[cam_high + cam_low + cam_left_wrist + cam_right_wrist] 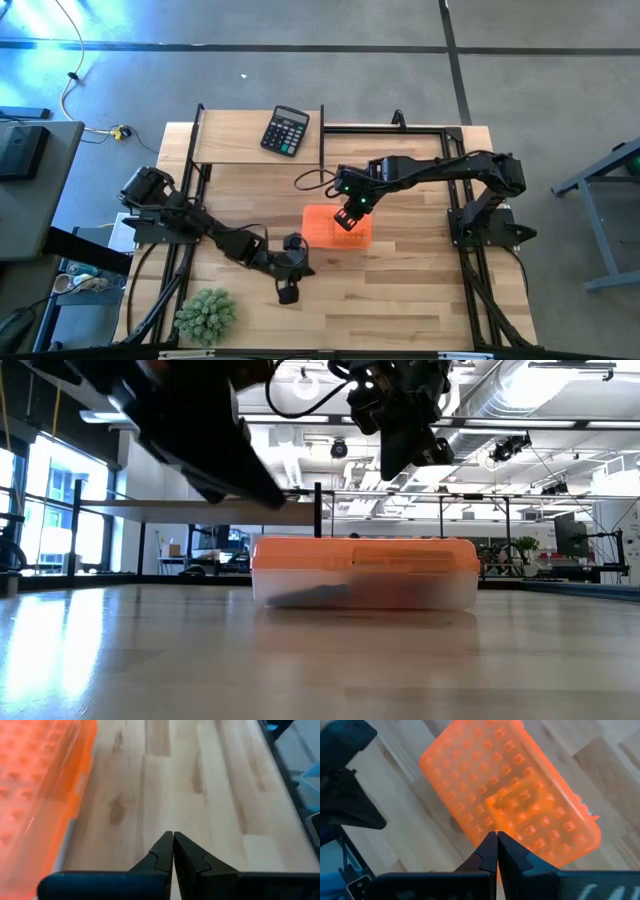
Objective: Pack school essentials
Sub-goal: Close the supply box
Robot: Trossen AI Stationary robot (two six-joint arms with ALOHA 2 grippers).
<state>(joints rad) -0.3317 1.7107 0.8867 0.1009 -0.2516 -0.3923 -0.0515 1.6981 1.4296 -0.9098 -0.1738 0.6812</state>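
Both hands pinched shut, empty: right hand above orange box, calculator well apart.

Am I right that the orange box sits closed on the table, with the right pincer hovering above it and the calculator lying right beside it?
Not quite. The calculator lies well apart from the orange box, on the raised shelf at the table's far edge, as the high view shows. The rest holds: box closed, right pincer above it.
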